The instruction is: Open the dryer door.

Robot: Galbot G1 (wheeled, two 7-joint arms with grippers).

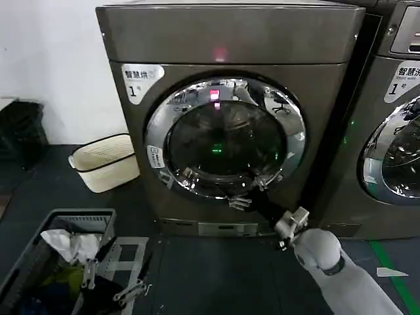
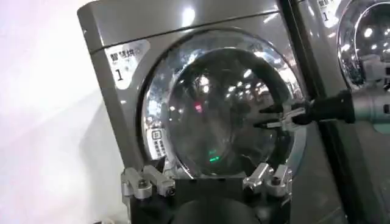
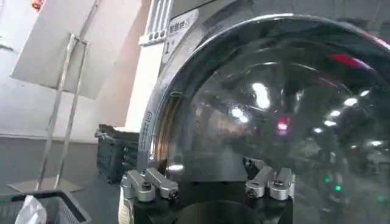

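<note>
The dryer point(image 1: 230, 118) stands upright on the dark floor point(image 1: 210, 275), its front turned toward the robot; the dryer door point(image 1: 225, 138) sits shut and flat against that front, round, so no long axis shows, its chrome ring clearly narrower than the machine and its dark glass facing outward. A white label point(image 1: 140, 80) marked "1" sits at the upper left of the front and a pink reflection shows on the panel above the door.

In the head view the right arm reaches up from the lower right, and the right pincer point(image 1: 246, 195) lies at the door's lower rim, its fingers spread apart; whether they touch the chrome cannot be told. The left wrist view shows that same pincer from the side, slim fingers parted in front of the glass. The left pincer point(image 1: 115, 282) hangs low at the robot's left over a grey basket point(image 1: 59, 220) holding a white cloth point(image 1: 65, 243); its fingers stand wide in its own wrist view.

The right wrist view looks closely along the bulging glass and shows the pads point(image 3: 149, 184) spread, with a dark crate point(image 3: 119, 155) beyond. The head view adds a cream basket point(image 1: 105, 163) left of the dryer and the neighbouring machine point(image 1: 394, 118), cut off at the right edge.
</note>
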